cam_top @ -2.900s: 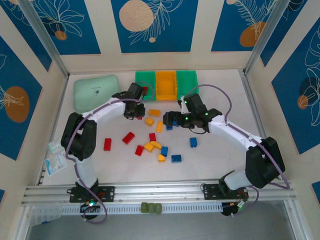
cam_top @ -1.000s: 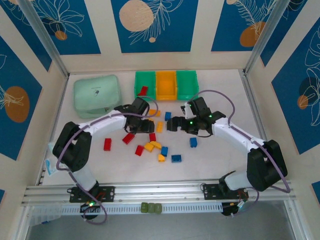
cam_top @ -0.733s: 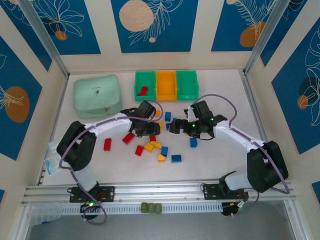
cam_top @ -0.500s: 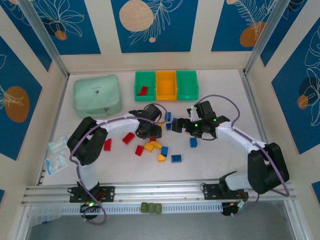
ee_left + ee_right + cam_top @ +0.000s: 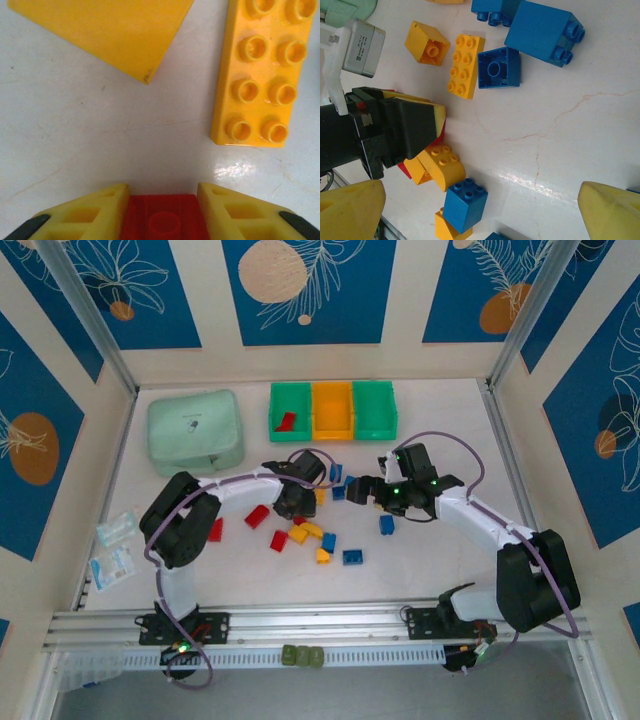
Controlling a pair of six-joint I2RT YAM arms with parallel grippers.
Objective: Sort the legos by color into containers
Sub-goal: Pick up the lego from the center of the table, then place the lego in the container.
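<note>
Noted well short of the left green bin (image 5: 298,400): red brick (image 5: 163,222) clamped in left gripper (image 5: 163,200), right gripper (image 5: 365,490) jaws gaping beside blue bricks (image 5: 499,68); judged pickup step, next calling for lift and carry into that bin.

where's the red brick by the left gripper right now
In the left wrist view, the red brick sits pinched in the left gripper at the bottom edge, with a long yellow brick just beyond it on the right.
</note>
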